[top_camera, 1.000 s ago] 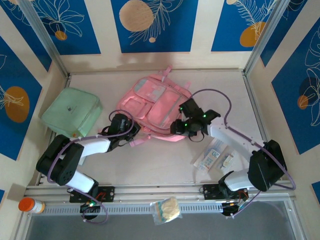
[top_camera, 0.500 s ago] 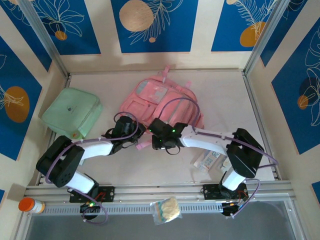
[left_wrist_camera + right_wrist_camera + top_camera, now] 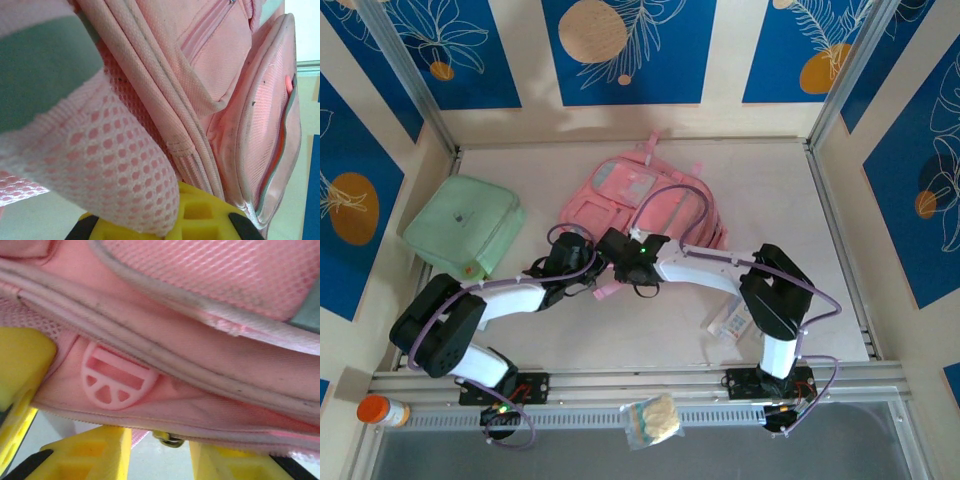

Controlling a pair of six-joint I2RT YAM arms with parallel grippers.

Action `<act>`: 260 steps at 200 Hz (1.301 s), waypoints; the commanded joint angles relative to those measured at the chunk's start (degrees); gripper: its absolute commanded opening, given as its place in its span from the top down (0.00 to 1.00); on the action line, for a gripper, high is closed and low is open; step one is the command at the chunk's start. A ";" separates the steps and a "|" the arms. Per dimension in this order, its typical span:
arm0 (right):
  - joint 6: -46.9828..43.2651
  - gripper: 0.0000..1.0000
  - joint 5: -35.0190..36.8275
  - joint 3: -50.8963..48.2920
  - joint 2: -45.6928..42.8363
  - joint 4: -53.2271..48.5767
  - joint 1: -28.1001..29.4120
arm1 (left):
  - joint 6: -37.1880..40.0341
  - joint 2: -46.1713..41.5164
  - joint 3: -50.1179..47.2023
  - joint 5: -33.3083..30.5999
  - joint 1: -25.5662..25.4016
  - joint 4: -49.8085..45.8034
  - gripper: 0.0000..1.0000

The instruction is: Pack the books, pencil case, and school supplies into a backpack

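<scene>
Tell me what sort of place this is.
Probably a robot test booth: a left arm and right arm bolted to a metal rail, blue printed wall panels, a pink backpack staged on the table.

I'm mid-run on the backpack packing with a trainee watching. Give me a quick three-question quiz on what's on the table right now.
1. True or false: the mint-green pouch lies to the right of the pink backpack.
2. Where is the white packet with blue print? A) inside the backpack B) on the table beside the right arm C) on top of the pouch
3. At which edge of the backpack do the left gripper and right gripper sit?
Key: 1 false, it lies to the left. 2 B. 3 the near-left edge.
</scene>
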 commanded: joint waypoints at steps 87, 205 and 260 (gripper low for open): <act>-1.06 0.71 0.47 -1.86 -5.11 -10.38 0.68 | 1.38 -2.86 1.93 0.49 -2.06 1.78 1.00; -13.98 0.69 1.57 -0.99 0.52 -6.16 0.74 | 1.77 -3.87 1.48 0.30 -2.06 1.53 1.00; -22.43 0.70 3.47 -6.21 -1.26 5.58 0.46 | 1.96 -3.69 1.40 0.30 -2.08 1.44 1.00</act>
